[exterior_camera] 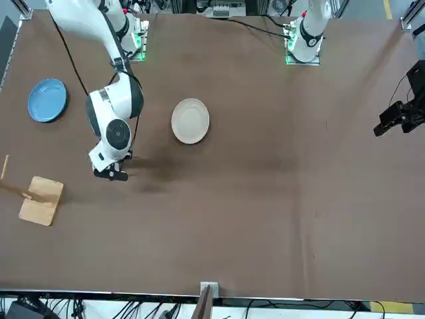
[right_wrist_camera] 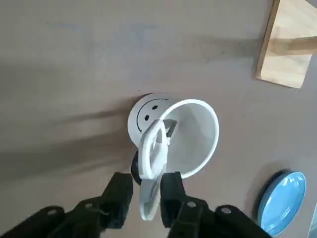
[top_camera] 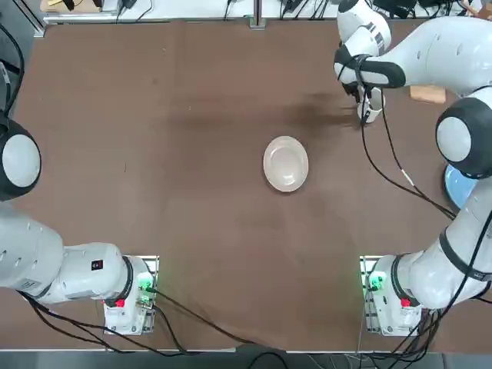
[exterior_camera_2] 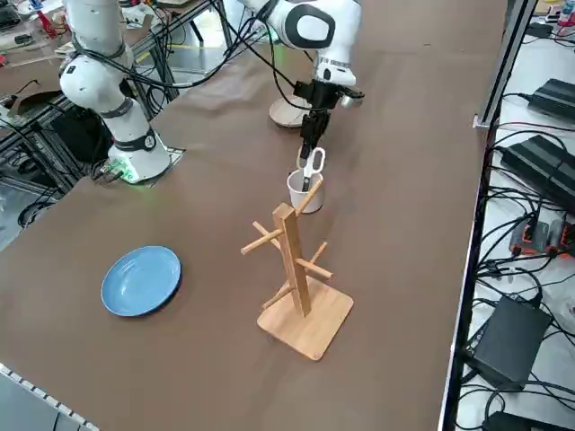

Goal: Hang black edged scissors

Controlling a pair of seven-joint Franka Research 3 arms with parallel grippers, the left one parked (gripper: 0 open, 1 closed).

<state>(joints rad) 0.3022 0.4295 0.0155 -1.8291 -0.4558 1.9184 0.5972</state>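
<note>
Right claw (right_wrist_camera: 147, 194) over the mug, fingers narrowed onto the scissors' handle end.

In the wrist view the two black fingers (right_wrist_camera: 119, 191) stand either side of the lower handle loop of the pale scissors (right_wrist_camera: 152, 158), close against it with only the loop between them; a firm pinch cannot be confirmed. The scissors stand upright in the white mug (right_wrist_camera: 190, 136), blades down inside, handle loops rising above the rim toward the claw. A smiley face marks the mug's side. From the right side view, claw points down on the scissors (exterior_camera_2: 312, 165), mug (exterior_camera_2: 304, 191) on the brown tabletop (exterior_camera_2: 413, 162) just beside the wooden rack (exterior_camera_2: 296, 274). Blue plate (exterior_camera_2: 140, 280) sits well apart, beige plate (top_camera: 286, 163) mid-tabletop.
</note>
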